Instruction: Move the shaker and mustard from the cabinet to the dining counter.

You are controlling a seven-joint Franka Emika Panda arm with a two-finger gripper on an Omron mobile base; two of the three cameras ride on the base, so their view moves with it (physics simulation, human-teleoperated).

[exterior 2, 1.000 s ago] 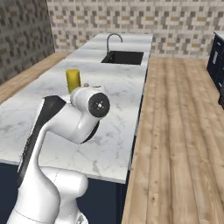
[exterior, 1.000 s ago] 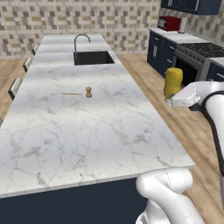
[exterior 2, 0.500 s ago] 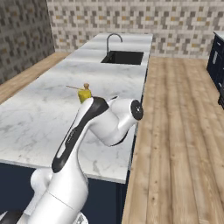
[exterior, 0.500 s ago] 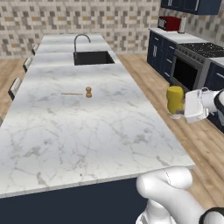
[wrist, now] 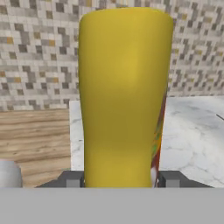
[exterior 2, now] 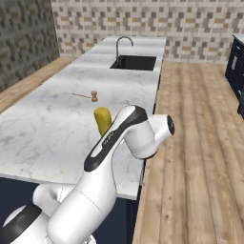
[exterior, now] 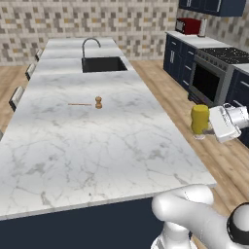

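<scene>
The mustard [exterior: 200,119], a chunky yellow bottle, hangs upright in the air by the long right edge of the dining counter [exterior: 97,146], and my gripper [exterior: 212,130] is shut on it from the right. From the other side, the mustard [exterior 2: 102,120] stands just past my bent arm, over the dining counter [exterior 2: 43,128]. Up close, the mustard [wrist: 124,96] sits between my two fingertips [wrist: 72,179], with the marble top [wrist: 192,131] behind it. The navy upper cabinet [exterior: 214,5] hangs at the far right. The shaker is mid-counter.
A small brown wooden shaker [exterior: 98,102] and a thin stick [exterior: 79,104] lie mid-counter. The black sink [exterior: 103,63] with its faucet [exterior: 89,44] is at the far end. A stove [exterior: 214,73] and a red toaster [exterior: 189,25] line the right wall, across a wooden floor [exterior 2: 200,143].
My arm has swung, carrying the mustard lower and nearer to the base along the counter's right edge. The grip has stayed the same.
</scene>
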